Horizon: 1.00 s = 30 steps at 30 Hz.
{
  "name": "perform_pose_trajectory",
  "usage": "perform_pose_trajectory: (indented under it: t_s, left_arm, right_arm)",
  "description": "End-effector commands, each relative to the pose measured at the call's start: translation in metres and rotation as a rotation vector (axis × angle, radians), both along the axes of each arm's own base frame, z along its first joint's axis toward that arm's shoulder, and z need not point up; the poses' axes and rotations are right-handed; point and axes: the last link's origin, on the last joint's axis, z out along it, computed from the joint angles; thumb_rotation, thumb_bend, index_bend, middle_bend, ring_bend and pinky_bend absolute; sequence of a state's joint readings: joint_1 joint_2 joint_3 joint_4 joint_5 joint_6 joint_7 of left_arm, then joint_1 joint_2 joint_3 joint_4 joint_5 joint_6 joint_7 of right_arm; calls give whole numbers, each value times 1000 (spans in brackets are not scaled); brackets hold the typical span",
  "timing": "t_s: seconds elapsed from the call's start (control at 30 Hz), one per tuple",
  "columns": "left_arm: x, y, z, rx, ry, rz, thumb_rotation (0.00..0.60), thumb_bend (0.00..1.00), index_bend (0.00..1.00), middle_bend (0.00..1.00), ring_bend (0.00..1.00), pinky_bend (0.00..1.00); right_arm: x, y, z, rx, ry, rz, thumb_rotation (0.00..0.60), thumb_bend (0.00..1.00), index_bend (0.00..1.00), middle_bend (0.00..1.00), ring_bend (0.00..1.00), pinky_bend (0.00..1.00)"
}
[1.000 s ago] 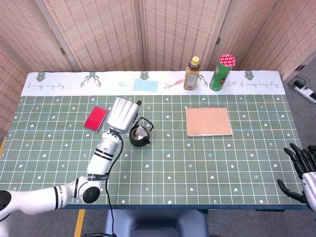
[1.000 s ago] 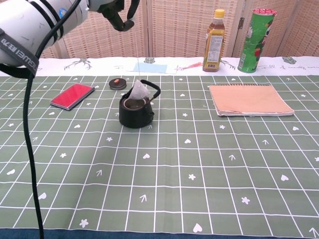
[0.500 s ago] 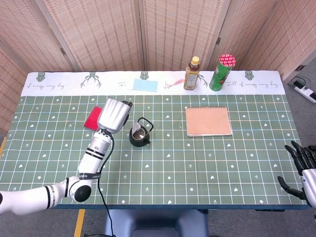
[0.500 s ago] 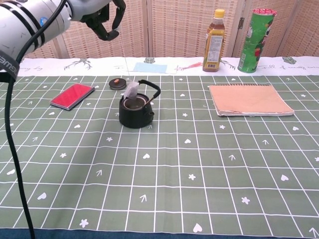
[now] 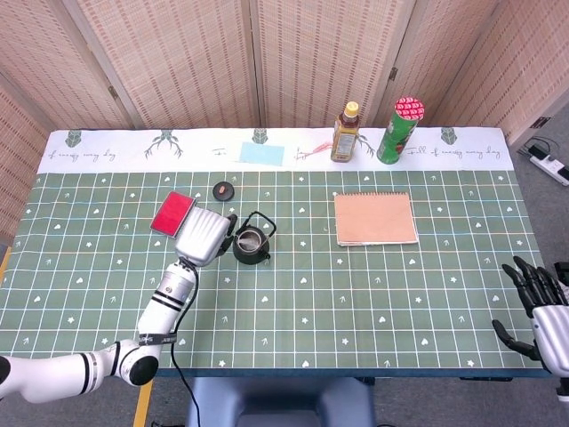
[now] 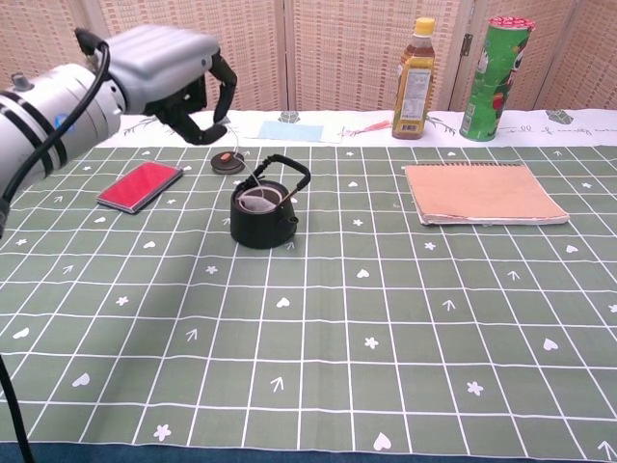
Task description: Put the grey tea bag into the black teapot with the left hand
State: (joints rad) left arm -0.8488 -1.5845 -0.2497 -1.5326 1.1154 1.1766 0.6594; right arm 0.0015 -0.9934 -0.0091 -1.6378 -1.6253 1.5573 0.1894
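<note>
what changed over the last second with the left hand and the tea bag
The left hand came down and back toward the robot, lowering the grey tea bag from above the rim into the black teapot; it still seems to pinch the string. The teapot, lid, red card, notebook and right hand stayed put.

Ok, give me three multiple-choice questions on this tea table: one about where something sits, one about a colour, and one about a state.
1. Where does the small black lid lie?
A. on the notebook
B. on the cloth behind the black teapot
C. on the teapot

2. What colour is the flat case left of the teapot?
A. red
B. blue
C. yellow

3. Where is the grey tea bag?
A. flat on the cloth
B. on the red case
C. inside the open teapot

Answers: 1 B, the lid rests beside the teapot's far side. 2 A, it is plainly red. 3 C, it fills the pot's mouth, near the left hand.
</note>
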Motion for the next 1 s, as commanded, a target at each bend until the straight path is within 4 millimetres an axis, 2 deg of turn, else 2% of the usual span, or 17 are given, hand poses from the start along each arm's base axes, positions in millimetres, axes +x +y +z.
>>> perform_pose_trajectory:
  t_s: [0.03, 0.23, 0.47, 0.6, 0.9, 1.0]
  left_arm:
    - [-19, -13, -16, -40, -47, 18, 600, 480, 678, 1000, 1000, 1000]
    - [-46, -36, -18, -65, -135, 48, 600, 481, 678, 1000, 1000, 1000]
    - [-82, -66, -24, -102, -217, 119, 600, 481, 673, 1000, 1000, 1000]
    - [-96, -73, -32, -132, -248, 159, 600, 481, 587, 1000, 1000, 1000]
    - [-129, -77, -46, -154, -287, 228, 600, 480, 599, 1000, 1000, 1000]
    - [-137, -78, -50, -168, -295, 250, 600, 480, 522, 1000, 1000, 1000]
  right_arm:
    - [3, 3, -4, 8, 8, 14, 600, 353, 0, 0, 0, 0]
    - [5, 9, -2, -9, 10, 30, 600, 353, 0, 0, 0, 0]
    - [11, 14, -10, 8, 35, 56, 600, 353, 0, 0, 0, 0]
    - [13, 17, -13, 9, 45, 63, 600, 353, 0, 0, 0, 0]
    - [12, 19, -10, -5, 44, 59, 600, 353, 0, 0, 0, 0]
    - [12, 20, -11, -5, 46, 57, 600, 352, 0, 0, 0, 0]
